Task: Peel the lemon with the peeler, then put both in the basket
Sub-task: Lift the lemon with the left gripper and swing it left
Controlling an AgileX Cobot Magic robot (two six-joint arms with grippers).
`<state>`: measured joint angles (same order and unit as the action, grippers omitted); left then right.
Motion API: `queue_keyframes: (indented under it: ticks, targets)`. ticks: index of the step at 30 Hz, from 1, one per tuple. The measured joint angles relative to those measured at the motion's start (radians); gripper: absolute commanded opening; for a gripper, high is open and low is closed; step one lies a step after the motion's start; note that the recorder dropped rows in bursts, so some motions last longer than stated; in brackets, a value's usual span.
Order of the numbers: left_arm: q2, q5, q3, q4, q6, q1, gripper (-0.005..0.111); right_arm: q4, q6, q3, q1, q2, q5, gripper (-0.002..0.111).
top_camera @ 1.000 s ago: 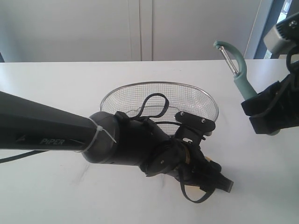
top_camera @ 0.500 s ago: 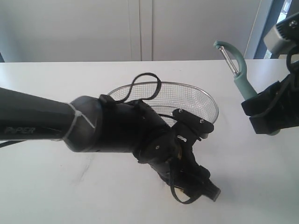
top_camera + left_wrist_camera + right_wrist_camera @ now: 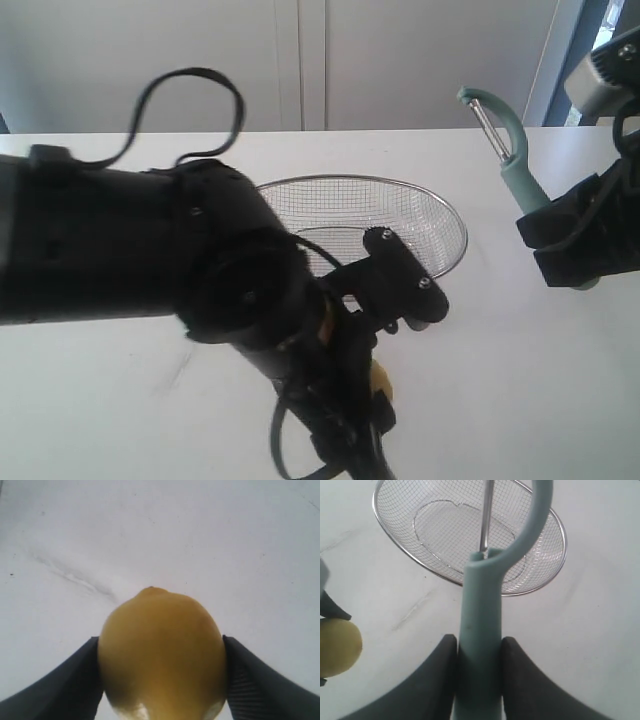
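We note the basket point(image 3: 445, 215) at centre of the exterior view, unfilled. The left gripper point(image 3: 161, 680), lower centre, clamps the lemon point(image 3: 161, 645). The right gripper point(image 3: 479, 680), at right, pinches the peeler point(image 3: 512, 150) handle, blade up. We judge peeling not begun; next, the 2 arms must meet, blade to rind.

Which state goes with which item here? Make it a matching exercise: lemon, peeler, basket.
Items
1. lemon
2. peeler
3. basket

States
A. sits on the white table, nothing in it
B. clamped in the left gripper
C. clamped by its handle in the right gripper, blade end up

Pairs: 1-B, 2-C, 3-A
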<state>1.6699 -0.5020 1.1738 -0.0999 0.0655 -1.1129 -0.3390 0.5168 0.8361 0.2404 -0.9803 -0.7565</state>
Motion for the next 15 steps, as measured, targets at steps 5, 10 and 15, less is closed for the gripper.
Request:
queue_keyframes:
  ticks: [5,10,15]
  targets:
    - [-0.171,0.204,-0.184,0.0,-0.025,0.0,0.0,0.0,0.0,0.0,0.0,0.0,0.0,0.0]
    - [-0.323,0.413,-0.358,-0.003,-0.066,0.0,0.0,0.0,0.0,0.0,0.0,0.0,0.0,0.0]
    - [-0.458,0.59,-0.471,-0.019,-0.158,0.008,0.0,0.0,0.0,0.0,0.0,0.0,0.0,0.0]
